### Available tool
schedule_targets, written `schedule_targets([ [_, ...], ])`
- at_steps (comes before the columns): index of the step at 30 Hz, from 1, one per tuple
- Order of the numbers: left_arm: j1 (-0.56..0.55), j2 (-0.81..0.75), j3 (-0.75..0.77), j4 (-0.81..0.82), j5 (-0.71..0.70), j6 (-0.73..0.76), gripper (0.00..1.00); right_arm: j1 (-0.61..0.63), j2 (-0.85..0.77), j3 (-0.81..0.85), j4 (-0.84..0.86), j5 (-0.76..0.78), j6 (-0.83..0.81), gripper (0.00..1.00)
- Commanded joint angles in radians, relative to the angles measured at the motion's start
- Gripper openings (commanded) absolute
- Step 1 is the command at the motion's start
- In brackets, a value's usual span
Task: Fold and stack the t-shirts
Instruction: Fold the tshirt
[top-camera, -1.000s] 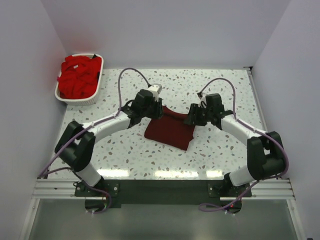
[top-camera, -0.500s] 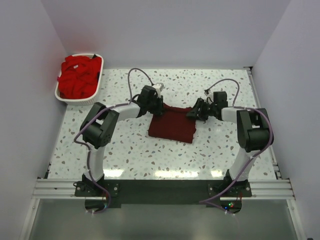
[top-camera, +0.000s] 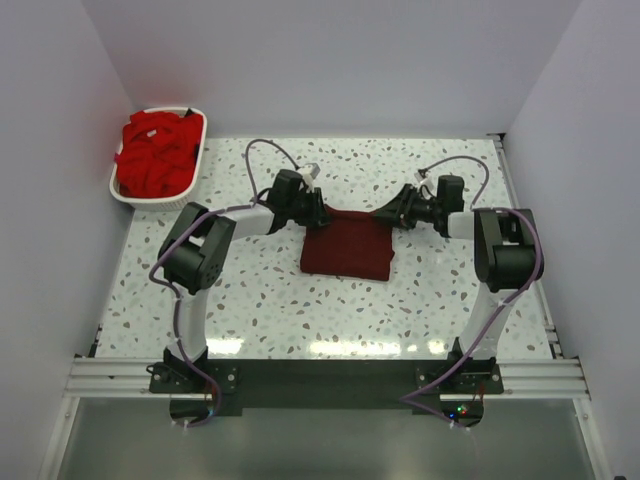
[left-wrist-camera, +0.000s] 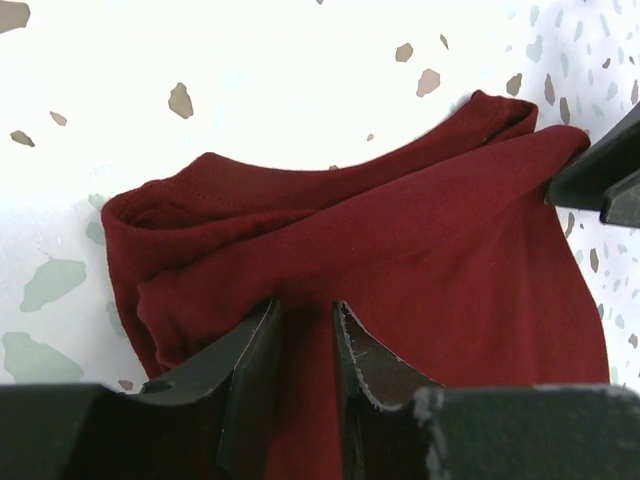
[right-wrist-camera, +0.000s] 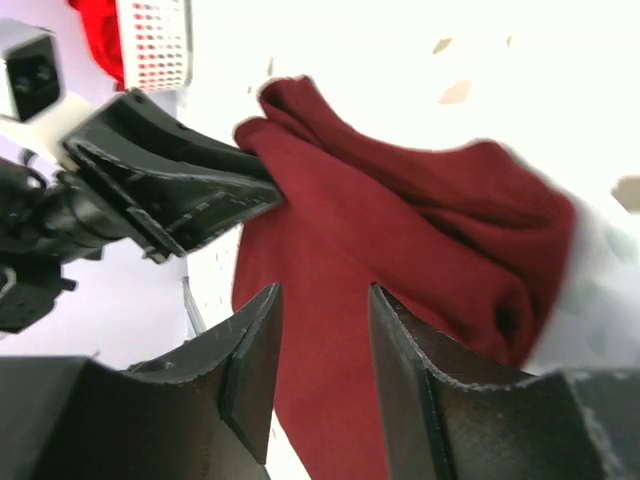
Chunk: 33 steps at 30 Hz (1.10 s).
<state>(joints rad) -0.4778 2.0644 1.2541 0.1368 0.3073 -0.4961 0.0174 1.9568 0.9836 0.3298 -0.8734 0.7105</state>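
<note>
The dark maroon t-shirt (top-camera: 345, 250) lies folded in a rough square at the table's middle. It also shows in the left wrist view (left-wrist-camera: 420, 250) and the right wrist view (right-wrist-camera: 400, 200). My left gripper (top-camera: 318, 212) is at its far left corner, and its jaws (left-wrist-camera: 305, 305) stand narrowly apart with cloth between them. My right gripper (top-camera: 386, 217) is at the far right corner, and its jaws (right-wrist-camera: 323, 292) stand wider apart over the cloth. Several bright red t-shirts (top-camera: 155, 150) are heaped in the basket.
The white slotted basket (top-camera: 150, 203) stands at the back left corner, and also shows in the right wrist view (right-wrist-camera: 155, 40). White walls close the table on the left, back and right. Both arms stretch out low over the speckled tabletop (top-camera: 450, 290).
Both grippers have moved away from the arm bases, carrying the maroon shirt's far edge back. The shirt has gone from a tilted, hanging shape to lying flat and square.
</note>
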Motion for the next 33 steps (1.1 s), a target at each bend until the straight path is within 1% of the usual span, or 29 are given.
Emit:
schedule_targets([
  [1,0.01,-0.044,0.031,0.066,0.016,-0.013,0.33,0.004,0.022,0.055,0.14,-0.059,0.043,0.43],
  [3,0.011,-0.018,0.044,0.063,0.007,-0.009,0.33,0.004,0.045,0.079,0.135,-0.05,0.043,0.41],
  [11,0.054,0.063,0.053,0.075,0.026,-0.03,0.32,-0.016,0.223,0.136,0.138,-0.004,0.049,0.36],
  [13,0.067,0.083,0.045,0.081,0.035,-0.041,0.32,-0.016,0.25,0.15,0.138,0.008,0.056,0.36],
  [14,0.077,0.089,0.042,0.086,0.048,-0.053,0.32,-0.045,0.264,0.155,0.141,0.008,0.067,0.36],
  [16,0.091,0.102,0.031,0.092,0.062,-0.062,0.32,-0.047,0.264,0.168,0.141,0.001,0.082,0.36],
  [20,0.096,0.07,0.018,0.095,0.088,-0.082,0.33,-0.047,0.183,0.165,0.103,-0.006,0.08,0.39],
  [21,0.096,0.041,0.016,0.092,0.093,-0.082,0.34,-0.047,0.16,0.164,0.059,-0.004,0.069,0.39],
  [22,0.094,0.024,0.016,0.087,0.096,-0.085,0.36,-0.045,0.107,0.158,0.046,-0.007,0.06,0.4],
  [24,0.096,-0.038,-0.001,0.084,0.101,-0.097,0.39,-0.045,0.055,0.118,0.048,-0.013,0.069,0.42],
  [25,0.094,-0.061,-0.01,0.087,0.102,-0.102,0.42,-0.043,0.001,0.1,0.054,-0.016,0.075,0.42],
  [29,0.081,-0.193,-0.079,0.081,0.086,-0.116,0.47,-0.025,-0.102,-0.029,0.167,-0.064,0.162,0.43],
  [31,0.05,-0.265,-0.149,0.078,0.059,-0.111,0.47,-0.025,-0.124,-0.107,0.236,-0.085,0.199,0.43],
  [32,0.041,-0.286,-0.177,0.078,0.046,-0.116,0.45,-0.025,-0.13,-0.129,0.254,-0.094,0.201,0.43],
  [33,0.032,-0.315,-0.236,0.087,0.047,-0.125,0.43,-0.001,-0.128,-0.169,0.28,-0.108,0.201,0.43],
])
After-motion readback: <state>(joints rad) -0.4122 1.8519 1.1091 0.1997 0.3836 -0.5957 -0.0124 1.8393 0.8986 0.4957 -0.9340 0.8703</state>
